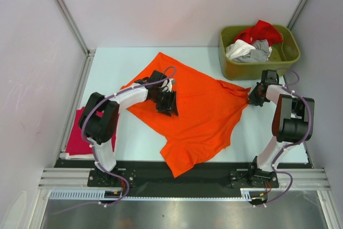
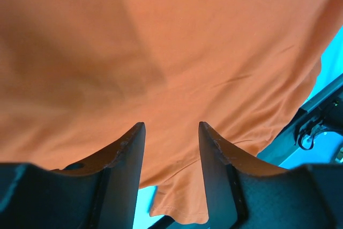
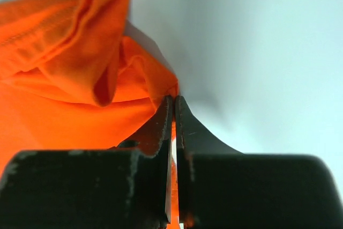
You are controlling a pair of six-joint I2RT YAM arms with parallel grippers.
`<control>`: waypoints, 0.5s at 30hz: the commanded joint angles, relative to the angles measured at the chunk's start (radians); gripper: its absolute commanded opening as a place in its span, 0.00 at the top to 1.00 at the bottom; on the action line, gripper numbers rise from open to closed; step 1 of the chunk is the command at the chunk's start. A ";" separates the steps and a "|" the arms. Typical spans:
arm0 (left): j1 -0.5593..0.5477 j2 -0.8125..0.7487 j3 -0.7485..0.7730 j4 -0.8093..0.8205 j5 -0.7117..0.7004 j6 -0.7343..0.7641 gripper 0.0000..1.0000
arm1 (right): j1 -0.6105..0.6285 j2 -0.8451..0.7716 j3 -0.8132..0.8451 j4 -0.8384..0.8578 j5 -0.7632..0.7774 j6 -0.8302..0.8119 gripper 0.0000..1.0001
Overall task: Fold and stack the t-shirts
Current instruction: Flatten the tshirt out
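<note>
worktop: I see a pale blue-white worktop (image 1: 110,71), smooth and matte, with a black base plate and a ribbed aluminium rail (image 1: 177,178) along the near edge.
room: plain pale walls (image 1: 177,4) on the left, far and right sides, joined by metal corner posts.
left pincer: my left pincer (image 1: 169,109) is over the left part of the orange t-shirt (image 1: 198,111). Its jaws stand about half apart with nothing pinched between them. I can't tell whether the tips touch the cloth.
right pincer: my right pincer (image 1: 251,98) is clenched on the shirt's right corner, with a sliver of orange showing between the black fingers (image 3: 161,127). The cloth bunches into folds just beside the tips.
orange t-shirt: centre of the worktop, spread mostly flat. It is soft matte knit with creases fanning toward the gripped corner.
magenta t-shirt: the magenta t-shirt (image 1: 75,132) lies flat at the near left, partly under the left arm.
bin: olive-green plastic bin (image 1: 230,67) with rounded corners, far right. It holds a crumpled red t-shirt (image 1: 262,30), white t-shirt (image 1: 238,51) and grey t-shirt (image 1: 260,53).
</note>
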 commanded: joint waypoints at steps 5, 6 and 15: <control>-0.003 -0.018 0.023 0.000 0.030 0.027 0.50 | -0.019 0.000 0.053 -0.026 0.076 -0.069 0.94; -0.003 -0.021 0.018 0.002 0.027 0.029 0.51 | -0.019 0.020 0.079 -0.049 0.118 -0.080 0.96; -0.003 -0.035 0.004 -0.004 0.015 0.035 0.52 | -0.002 -0.044 0.062 -0.171 0.245 -0.023 1.00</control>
